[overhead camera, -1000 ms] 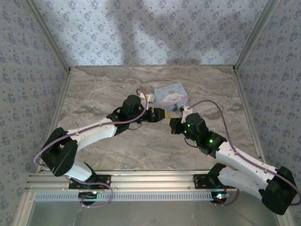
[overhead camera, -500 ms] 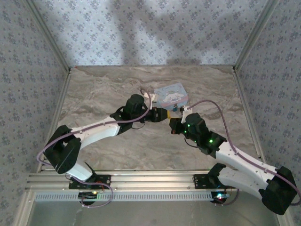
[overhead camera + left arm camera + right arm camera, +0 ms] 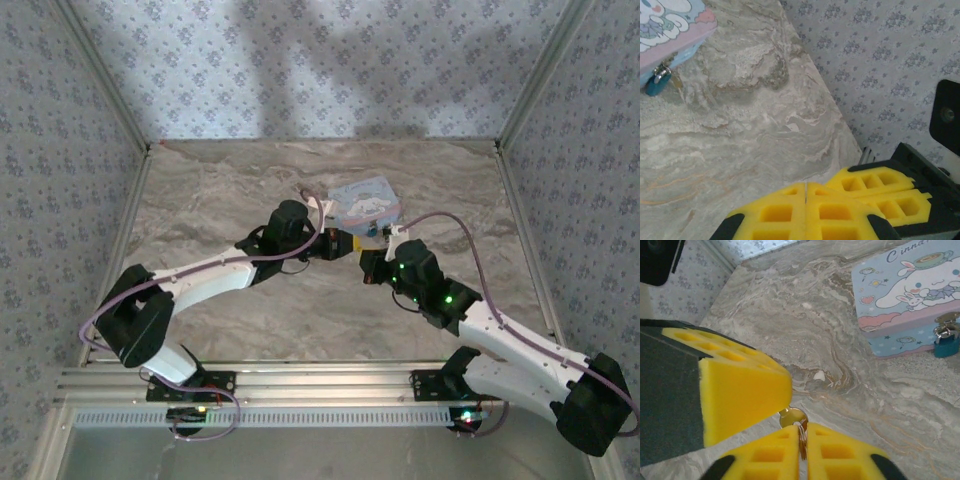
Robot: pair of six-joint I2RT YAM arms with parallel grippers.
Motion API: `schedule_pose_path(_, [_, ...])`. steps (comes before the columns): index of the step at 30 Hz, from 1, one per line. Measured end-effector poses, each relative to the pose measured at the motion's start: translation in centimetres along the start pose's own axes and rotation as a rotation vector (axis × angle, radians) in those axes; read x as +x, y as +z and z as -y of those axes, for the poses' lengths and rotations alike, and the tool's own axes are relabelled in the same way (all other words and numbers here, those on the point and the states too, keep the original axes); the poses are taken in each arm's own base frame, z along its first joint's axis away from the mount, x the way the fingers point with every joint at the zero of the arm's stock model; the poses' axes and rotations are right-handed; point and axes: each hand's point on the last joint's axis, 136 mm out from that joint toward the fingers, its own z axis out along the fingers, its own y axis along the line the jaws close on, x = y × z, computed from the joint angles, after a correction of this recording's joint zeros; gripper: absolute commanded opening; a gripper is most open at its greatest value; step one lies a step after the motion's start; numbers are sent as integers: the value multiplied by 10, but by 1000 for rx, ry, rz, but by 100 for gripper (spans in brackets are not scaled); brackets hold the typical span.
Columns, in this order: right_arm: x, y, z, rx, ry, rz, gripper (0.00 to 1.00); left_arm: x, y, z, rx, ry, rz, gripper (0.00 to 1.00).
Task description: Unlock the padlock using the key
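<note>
Small teal padlock (image 3: 946, 346): hung from clasp of pale blue cartoon-printed tin (image 3: 910, 295). Small brass key (image 3: 792, 416): pinched in closed right gripper (image 3: 803, 432), near tin's clasp side. Left gripper (image 3: 805, 189): pads pressed together, nothing seen held.

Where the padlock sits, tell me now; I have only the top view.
Observer: In the right wrist view, the padlock hangs from the hasp on the tin's front wall.
Operator: Say what's being held.
Observer: The key is pinched in the right gripper, its round head poking out.
Operator: Other side, report.
Observer: In the left wrist view, the left gripper is shut, jaws together, with nothing visible between them.
</note>
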Motion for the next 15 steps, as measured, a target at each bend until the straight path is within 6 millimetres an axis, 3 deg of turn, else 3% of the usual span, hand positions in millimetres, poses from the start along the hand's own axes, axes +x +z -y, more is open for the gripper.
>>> schedule_pose_path(3, [-6, -2, 4, -33, 20, -6, 31, -6, -12, -2, -26, 26, 10, 0])
schedule_pose_path(10, [-34, -12, 24, -176, 129, 33, 59, -39, -55, -5, -57, 89, 77, 0])
schedule_pose_path(15, [-45, -23, -8, -383, 112, 36, 65, -46, -66, 9, -29, 149, 43, 0])
